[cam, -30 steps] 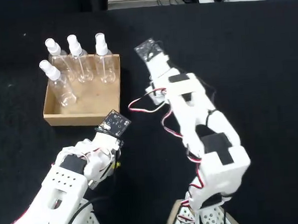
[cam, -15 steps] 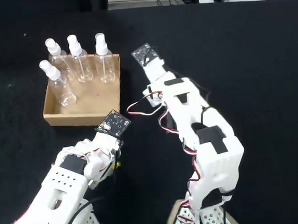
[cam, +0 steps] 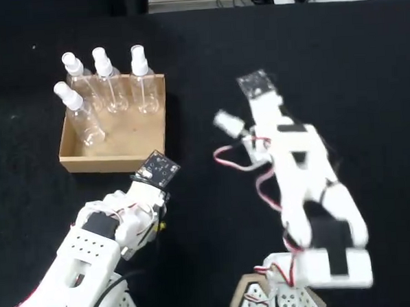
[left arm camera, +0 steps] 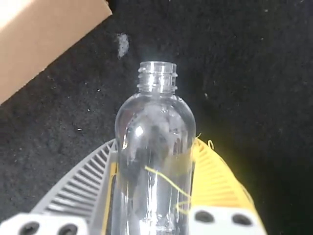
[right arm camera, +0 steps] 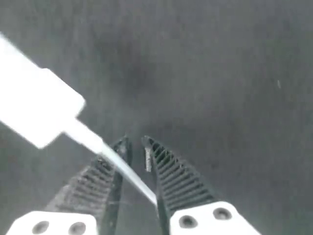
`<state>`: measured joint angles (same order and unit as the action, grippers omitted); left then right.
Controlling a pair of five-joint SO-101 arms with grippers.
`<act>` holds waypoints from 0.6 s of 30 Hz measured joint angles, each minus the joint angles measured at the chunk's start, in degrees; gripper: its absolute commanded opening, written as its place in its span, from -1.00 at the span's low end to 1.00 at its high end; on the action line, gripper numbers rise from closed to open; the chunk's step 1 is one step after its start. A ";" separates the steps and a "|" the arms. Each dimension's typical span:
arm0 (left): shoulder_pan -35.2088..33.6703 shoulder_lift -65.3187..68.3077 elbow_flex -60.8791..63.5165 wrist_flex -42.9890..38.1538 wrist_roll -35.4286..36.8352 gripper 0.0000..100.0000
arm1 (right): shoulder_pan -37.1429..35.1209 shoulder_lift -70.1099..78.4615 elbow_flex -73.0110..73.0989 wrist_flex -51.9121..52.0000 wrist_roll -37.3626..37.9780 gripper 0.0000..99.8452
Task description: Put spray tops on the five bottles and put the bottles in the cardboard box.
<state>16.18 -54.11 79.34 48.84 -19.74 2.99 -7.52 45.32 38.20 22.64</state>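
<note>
Two white arms [cam: 306,182], black patches, red-and-white cables [cam: 226,154]; ribbed fingers [left arm camera: 215,181] (one yellow, one grey).

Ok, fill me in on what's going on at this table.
Two robot arms are assembling spray bottles. The left gripper holds a clear bottle with its neck open, close to the cardboard box. The right gripper pinches a spray top by its thin tube, over the black table. Inside the box stand four capped bottles.
</note>
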 measured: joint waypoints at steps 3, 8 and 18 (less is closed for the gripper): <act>0.00 0.00 0.00 0.00 0.00 -0.94 | 0.62 -5.10 4.13 1.85 -0.18 -0.58; 0.00 0.00 0.00 0.00 0.00 -0.94 | -2.11 -7.21 4.04 9.67 0.00 -0.29; 0.00 0.00 0.09 0.00 0.00 -0.94 | -7.03 -3.52 -12.48 16.88 -1.85 -0.41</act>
<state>16.18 -54.11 79.43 48.84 -19.74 -4.04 -11.03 32.84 55.08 20.79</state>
